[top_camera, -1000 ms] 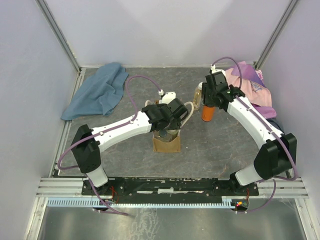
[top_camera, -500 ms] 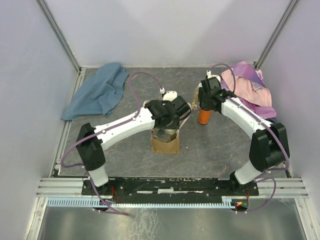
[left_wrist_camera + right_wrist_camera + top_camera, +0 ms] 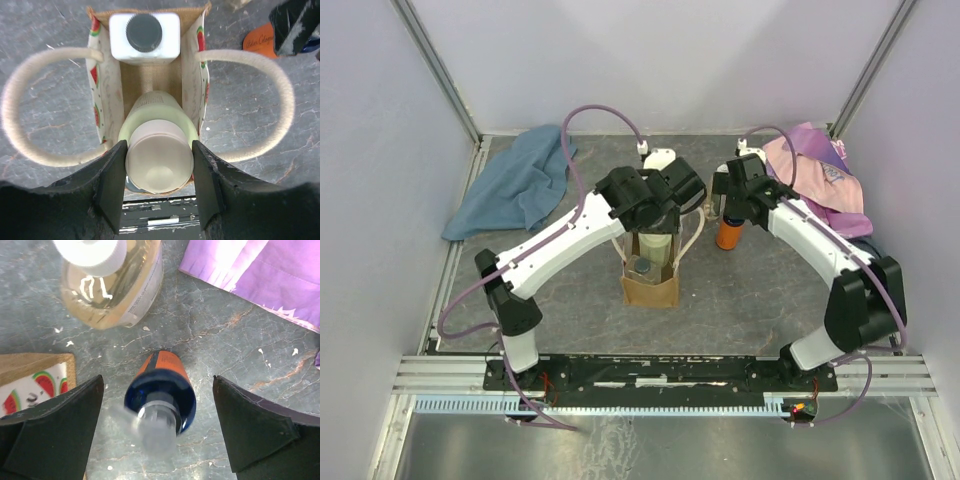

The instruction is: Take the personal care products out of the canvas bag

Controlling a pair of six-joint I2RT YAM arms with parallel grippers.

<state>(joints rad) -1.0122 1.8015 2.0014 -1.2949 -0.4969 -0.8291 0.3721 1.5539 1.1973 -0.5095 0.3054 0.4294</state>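
Observation:
The canvas bag [image 3: 652, 288] stands at the table's middle, its cream handles [image 3: 35, 90] spread out. My left gripper [image 3: 654, 225] is above it, shut on the cream cap of a pale green bottle [image 3: 159, 162]. The bottle [image 3: 653, 248] is raised partly out of the bag [image 3: 145, 82]. A white rectangular bottle with a dark cap [image 3: 144, 35] is still inside. My right gripper [image 3: 728, 205] is open above the orange bottle with the blue cap [image 3: 729, 235], which stands on the table between my open jaws [image 3: 160, 390].
An amber bottle with a white cap [image 3: 112, 285] stands just behind the orange one. A pink-purple cloth [image 3: 825, 180] lies at the back right and a blue cloth [image 3: 520, 180] at the back left. The walls enclose three sides.
My left gripper has risen and drawn the cream-capped bottle partly out of the bag. My right gripper has moved a little down above the standing orange bottle.

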